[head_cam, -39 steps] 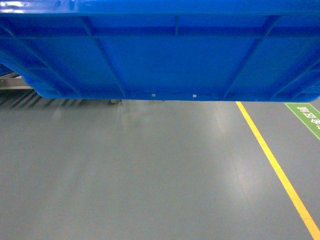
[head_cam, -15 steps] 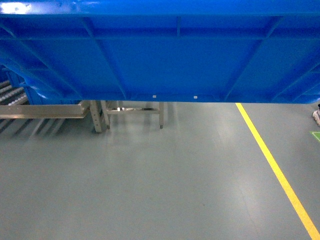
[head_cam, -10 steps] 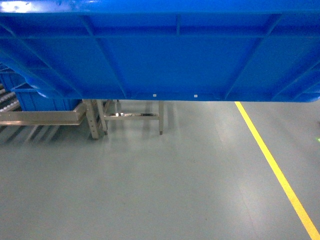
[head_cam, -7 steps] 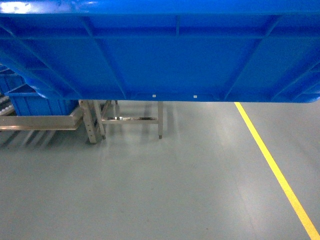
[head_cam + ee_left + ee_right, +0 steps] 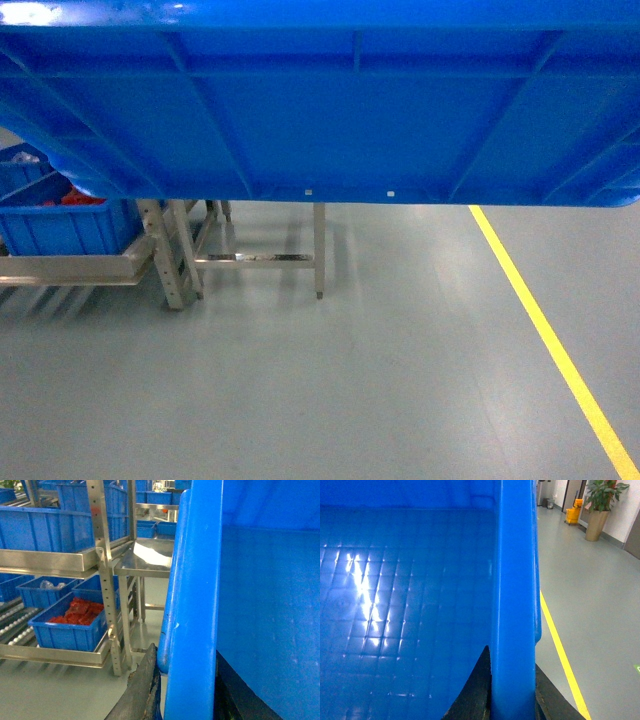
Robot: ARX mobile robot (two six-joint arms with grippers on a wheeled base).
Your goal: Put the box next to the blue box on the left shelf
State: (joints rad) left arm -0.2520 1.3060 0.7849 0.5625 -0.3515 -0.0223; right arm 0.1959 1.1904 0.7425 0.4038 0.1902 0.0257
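Both end effectors grip the box (image 5: 330,110) by its side walls, left end effector (image 5: 182,687) and right end effector (image 5: 512,690); it fills the top of the head view, shelf (image 5: 15,625) at lower left

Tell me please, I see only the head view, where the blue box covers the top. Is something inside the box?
Observer: No. The right wrist view shows the box empty inside, only its gridded floor.
Operator: How do the arms hold it?
Observer: The right fingers straddle one side wall, the left fingers straddle another.
Operator: What is on the shelf's lower level?
Observer: A blue bin with red parts sits there; bare rollers show to its left.
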